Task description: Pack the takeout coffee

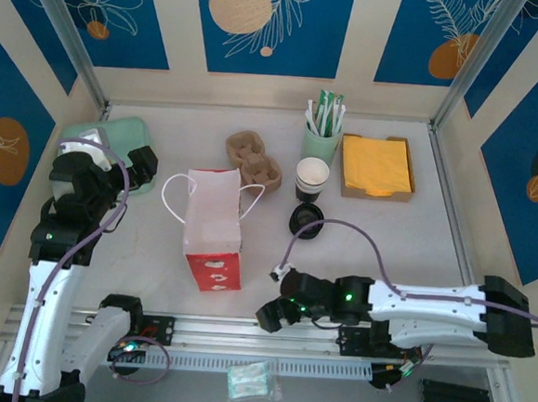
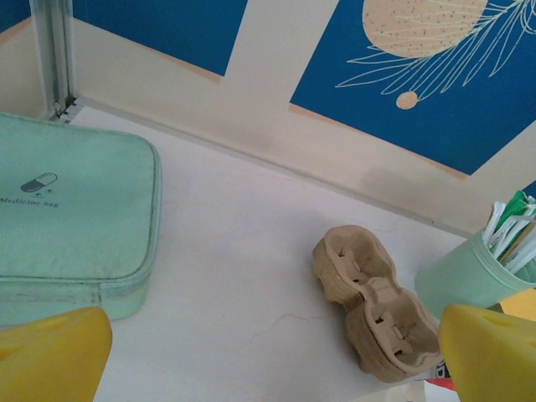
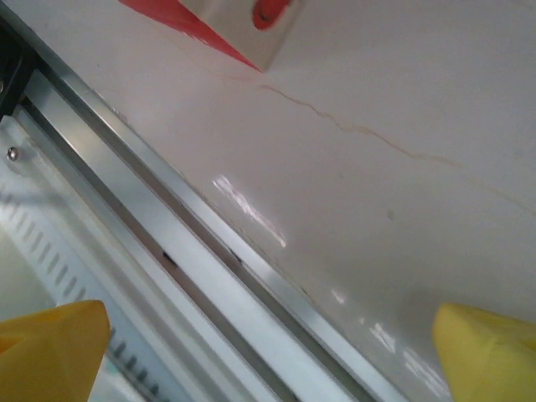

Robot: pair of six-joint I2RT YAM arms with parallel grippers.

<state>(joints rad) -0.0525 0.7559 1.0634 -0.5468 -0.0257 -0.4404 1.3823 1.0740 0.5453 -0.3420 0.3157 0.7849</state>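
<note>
I see left gripper spread, empty, mid-left of top view; right gripper spread, empty, bottom center near bag.

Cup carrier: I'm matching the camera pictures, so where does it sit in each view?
Top: cup carrier at centre back, just behind the bag.
Left wrist: carrier lower right, near the green cup.
Right wrist: aimed at the near table edge and the bag's red corner.
Shared landmark: the green cup, right of the carrier in both.
</note>
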